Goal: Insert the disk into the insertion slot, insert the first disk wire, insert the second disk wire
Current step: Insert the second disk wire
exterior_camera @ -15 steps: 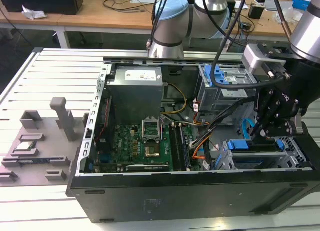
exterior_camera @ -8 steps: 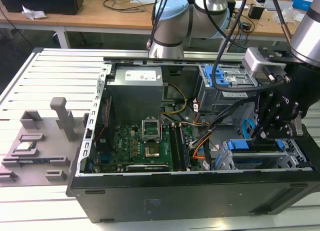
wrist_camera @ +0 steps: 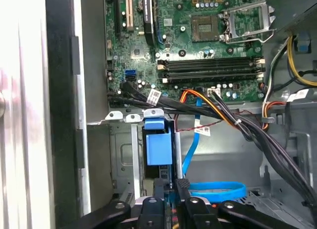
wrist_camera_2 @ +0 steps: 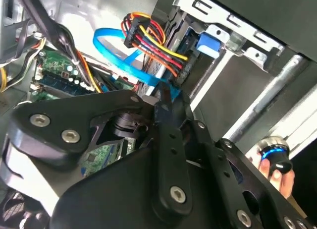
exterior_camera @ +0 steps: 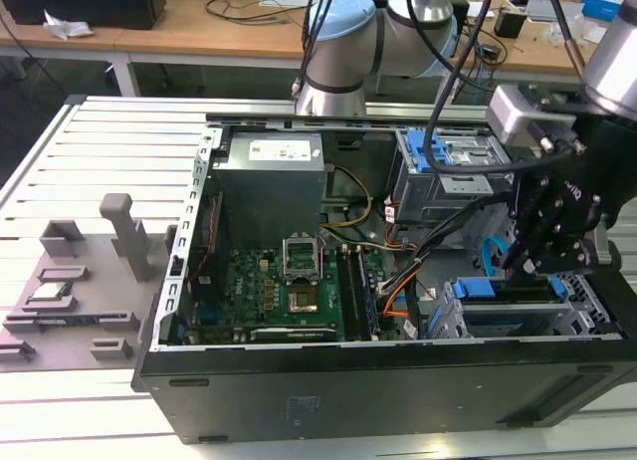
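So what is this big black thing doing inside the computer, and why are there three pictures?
That is a robot arm working on an open computer case that lies on its side on a metal table. The black claw at its end is the gripper, its hand. One picture comes from a camera standing off to the side. The other two come from cameras riding near the gripper, so they look inside up close.

Inside you can see the green motherboard and bundles of coloured wires. In the exterior view the gripper sits over the drive cage, where the disk with its blue bracket already sits. In the second wrist view its fingers are pinched on a flat blue cable.
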### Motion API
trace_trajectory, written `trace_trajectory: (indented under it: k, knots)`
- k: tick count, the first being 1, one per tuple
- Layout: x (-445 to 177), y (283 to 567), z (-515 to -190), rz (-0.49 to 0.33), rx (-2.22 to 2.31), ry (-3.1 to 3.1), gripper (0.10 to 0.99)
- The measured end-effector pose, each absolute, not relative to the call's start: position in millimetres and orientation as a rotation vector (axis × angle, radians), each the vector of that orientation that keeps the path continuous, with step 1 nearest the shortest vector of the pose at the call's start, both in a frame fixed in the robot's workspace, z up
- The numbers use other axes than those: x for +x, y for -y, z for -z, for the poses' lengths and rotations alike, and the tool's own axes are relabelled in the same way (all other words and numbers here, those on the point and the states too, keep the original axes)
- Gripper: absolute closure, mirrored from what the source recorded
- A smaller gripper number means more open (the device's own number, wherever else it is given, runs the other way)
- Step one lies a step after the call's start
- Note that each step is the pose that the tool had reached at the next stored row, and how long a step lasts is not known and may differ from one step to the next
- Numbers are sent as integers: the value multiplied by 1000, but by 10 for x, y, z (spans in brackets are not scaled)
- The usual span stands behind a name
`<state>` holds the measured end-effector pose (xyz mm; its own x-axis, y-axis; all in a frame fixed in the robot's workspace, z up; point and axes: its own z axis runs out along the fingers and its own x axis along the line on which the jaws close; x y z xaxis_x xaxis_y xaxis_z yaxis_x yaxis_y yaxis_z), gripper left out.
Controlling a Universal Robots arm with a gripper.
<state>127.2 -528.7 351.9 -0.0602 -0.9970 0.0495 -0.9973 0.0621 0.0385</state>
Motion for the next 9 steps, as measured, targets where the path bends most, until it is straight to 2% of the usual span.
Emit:
trace_trajectory:
  k: [1, 3, 5, 9]
  knots:
    - [1272, 5269, -3584, -9, 2110, 2243, 851]
    - [1272, 5207, -3757, -9, 2110, 2243, 980]
    - [1272, 5198, -3875, -9, 2110, 2243, 980]
    - [1272, 5198, -3895, -9, 2110, 2243, 980]
